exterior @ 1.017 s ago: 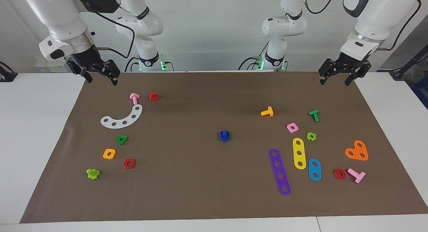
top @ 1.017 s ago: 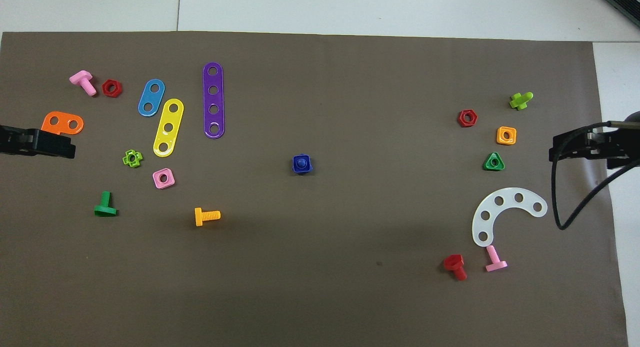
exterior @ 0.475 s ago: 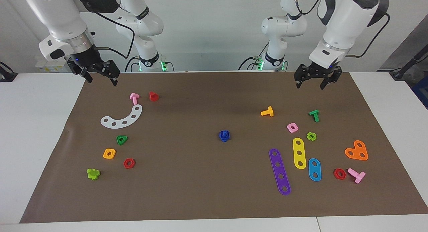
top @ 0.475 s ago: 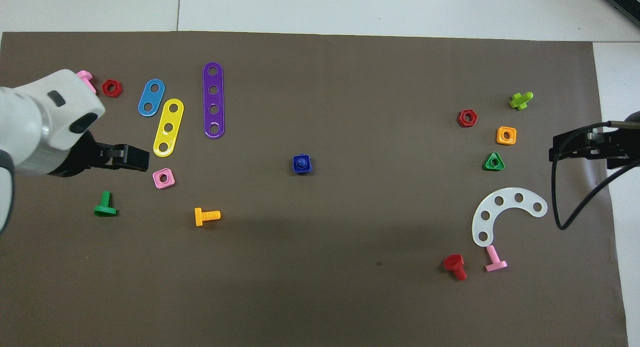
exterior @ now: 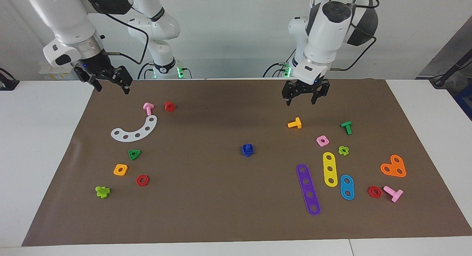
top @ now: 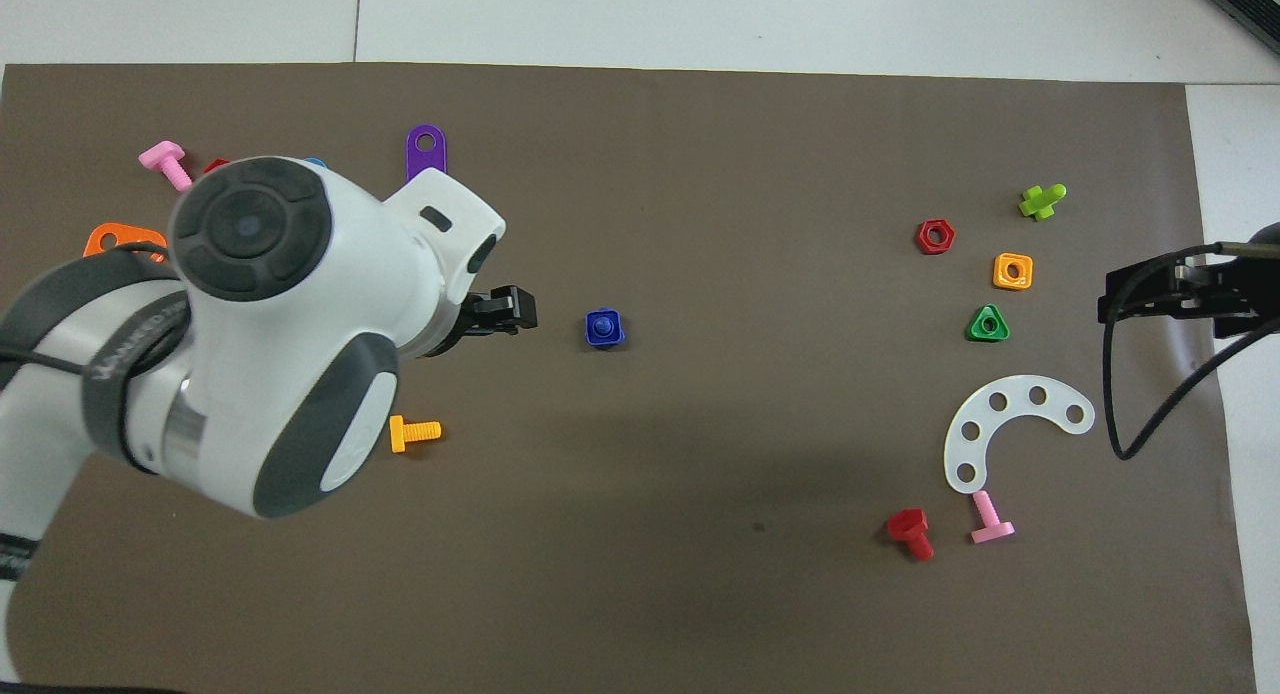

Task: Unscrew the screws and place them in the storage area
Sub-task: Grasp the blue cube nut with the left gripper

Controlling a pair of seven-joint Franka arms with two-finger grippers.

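Note:
A blue screw [exterior: 247, 149] [top: 604, 328] stands in a blue square nut at the middle of the brown mat. My left gripper [exterior: 305, 97] [top: 512, 311] hangs open and empty over the mat, beside the screw toward the left arm's end and clear of it. The storage area [exterior: 110, 152] [top: 1060, 334] is the stretch of mat with the white curved strip [exterior: 135, 130] [top: 1010, 429] and green, orange and red nuts. My right gripper [exterior: 109, 82] [top: 1112, 304] waits open over the mat's edge at that end.
An orange bolt [exterior: 295, 123] lies under the left arm. Purple [exterior: 308, 189], yellow [exterior: 329, 169] and blue [exterior: 347, 187] strips, a pink nut [exterior: 322, 140], a green bolt [exterior: 346, 127] and an orange plate [exterior: 394, 166] lie nearby. Pink [exterior: 148, 108] and red [exterior: 169, 106] bolts lie by the white strip.
The left arm has swung in from the mat's edge toward the middle, its gripper now close to the blue screw. The right arm has not moved.

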